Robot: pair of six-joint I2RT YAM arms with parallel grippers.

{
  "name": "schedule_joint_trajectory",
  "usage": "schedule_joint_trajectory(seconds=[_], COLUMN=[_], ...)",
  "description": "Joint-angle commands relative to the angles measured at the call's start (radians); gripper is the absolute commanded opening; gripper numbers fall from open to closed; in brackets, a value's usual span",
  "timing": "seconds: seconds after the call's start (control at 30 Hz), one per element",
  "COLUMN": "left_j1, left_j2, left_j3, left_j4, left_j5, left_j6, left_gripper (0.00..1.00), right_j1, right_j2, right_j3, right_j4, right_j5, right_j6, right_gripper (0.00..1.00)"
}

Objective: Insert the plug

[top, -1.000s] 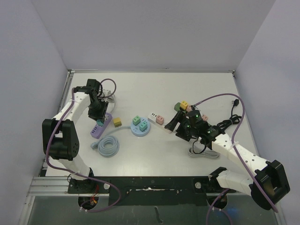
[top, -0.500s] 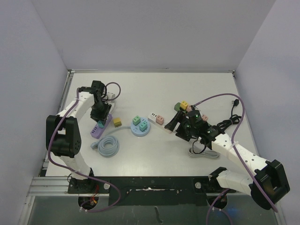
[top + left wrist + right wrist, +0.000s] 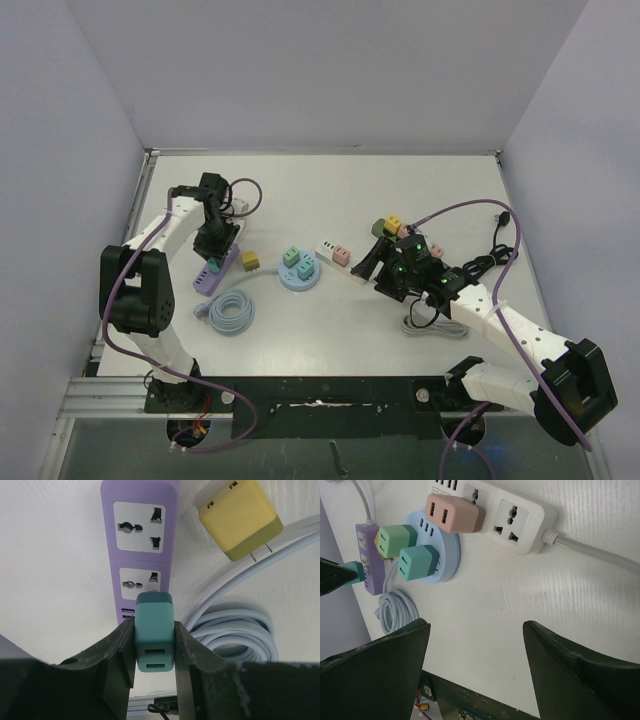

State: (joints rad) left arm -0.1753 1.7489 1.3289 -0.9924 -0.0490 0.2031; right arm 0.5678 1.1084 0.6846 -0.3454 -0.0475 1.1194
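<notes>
My left gripper [image 3: 154,626] is shut on a teal plug [image 3: 155,630], its two USB slots facing the camera. The plug hangs right over the near socket of the purple power strip [image 3: 140,510]; its prongs are hidden, so I cannot tell whether they touch the socket. From above, the left gripper [image 3: 212,256] sits over the purple power strip [image 3: 216,270] at the table's left. My right gripper [image 3: 371,264] hovers open over bare table near the middle, nothing between its fingers [image 3: 400,645].
A yellow plug [image 3: 240,517] lies loose beside the strip, next to a coiled pale-blue cable [image 3: 228,311]. A round blue socket hub [image 3: 299,271] carries a green and a teal plug. A white power strip [image 3: 520,510] holds a pink plug [image 3: 452,512]. Grey and black cables [image 3: 440,300] lie at the right.
My left wrist has turned a little over the purple strip, still holding the teal plug. The right arm has not moved.
</notes>
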Motion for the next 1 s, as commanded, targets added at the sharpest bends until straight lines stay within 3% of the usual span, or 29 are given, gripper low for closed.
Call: schedule_joint_trajectory(seconds=[0.0, 0.97], left_j1=[-0.003, -0.004], left_j2=[-0.038, 0.005], left_j3=[0.022, 0.000], left_j4=[-0.003, 0.118], left_j5=[-0.016, 0.076], left_j6=[0.019, 0.094], left_gripper=[0.19, 0.15], right_j1=[-0.007, -0.006], right_j2=[0.001, 0.022], right_j3=[0.023, 0.020], right_j4=[0.041, 0.046], right_j5=[0.003, 0.003], right_j6=[0.008, 0.002], right_gripper=[0.77, 0.77])
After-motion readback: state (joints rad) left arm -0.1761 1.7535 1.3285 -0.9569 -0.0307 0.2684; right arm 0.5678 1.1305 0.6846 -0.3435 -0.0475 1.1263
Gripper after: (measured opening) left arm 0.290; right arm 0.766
